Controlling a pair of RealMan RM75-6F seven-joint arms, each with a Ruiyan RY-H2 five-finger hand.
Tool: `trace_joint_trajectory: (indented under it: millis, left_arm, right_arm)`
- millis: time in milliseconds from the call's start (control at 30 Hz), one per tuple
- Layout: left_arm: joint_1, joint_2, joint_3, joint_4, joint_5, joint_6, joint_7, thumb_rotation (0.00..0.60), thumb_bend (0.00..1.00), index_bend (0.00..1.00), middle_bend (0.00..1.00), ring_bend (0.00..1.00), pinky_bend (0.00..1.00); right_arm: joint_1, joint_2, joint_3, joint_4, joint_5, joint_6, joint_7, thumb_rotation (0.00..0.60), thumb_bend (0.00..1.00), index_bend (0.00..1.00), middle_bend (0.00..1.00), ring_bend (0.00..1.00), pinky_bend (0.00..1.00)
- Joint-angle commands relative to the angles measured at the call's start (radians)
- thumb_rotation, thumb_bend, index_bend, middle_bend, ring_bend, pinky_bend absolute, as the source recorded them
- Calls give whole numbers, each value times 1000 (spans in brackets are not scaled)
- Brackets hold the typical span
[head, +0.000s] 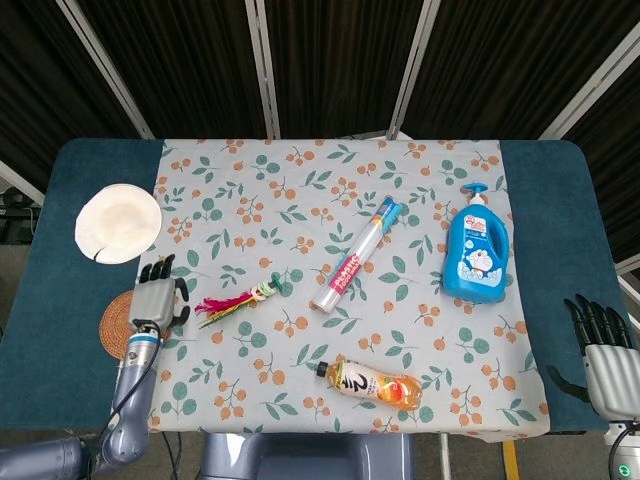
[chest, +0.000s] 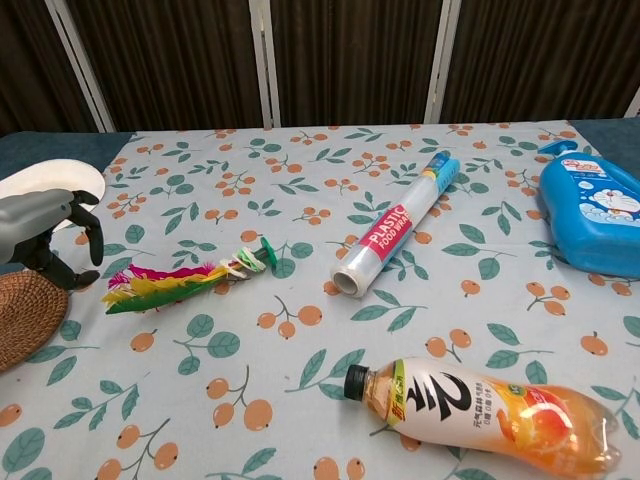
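Wrap roll (chest: 393, 239): red label with white capitals reading "PLASTIC FOOD WRAP". Drink bottle (chest: 487, 416): white label with one large black character; the small print beside it is too fine to read. Blue pump bottle (chest: 592, 213): a cartoon-cat picture, its lettering illegible.

Left hand (head: 157, 294) hovers over the tablecloth's (head: 330, 215) left edge, fingers apart, woven coaster (head: 112, 322) just to its left, feather shuttlecock (head: 238, 300) just to its right. Behind the coaster sits the round pad (head: 118, 223). Plastic wrap roll (head: 358, 254) lies mid-table, shampoo bottle (head: 475, 253) to its right, drink bottle (head: 371, 383) at the front edge. Right hand (head: 607, 358) hangs off the table's front right corner.
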Motion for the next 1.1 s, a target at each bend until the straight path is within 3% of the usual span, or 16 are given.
trace_joint_trajectory:
  millis: [33,233,1100]
  left_arm:
    - [-4,-5,7,5,-2,8,3,600,384,507,0,0,0]
    - [-12,-12,23,9,-4,13,3,600,382,463,0,0,0]
    - [-33,-60,47,47,7,17,-35,600,403,512,0,0,0]
  right_arm:
    - [0,0,0,0,0,0,0,600,123,0,0,0,0]
    - [0,0,0,0,0,-1,0,600,124,0,0,0,0]
    - [1,2,-1,-3,3,-4,2,600,125,0,0,0,0]
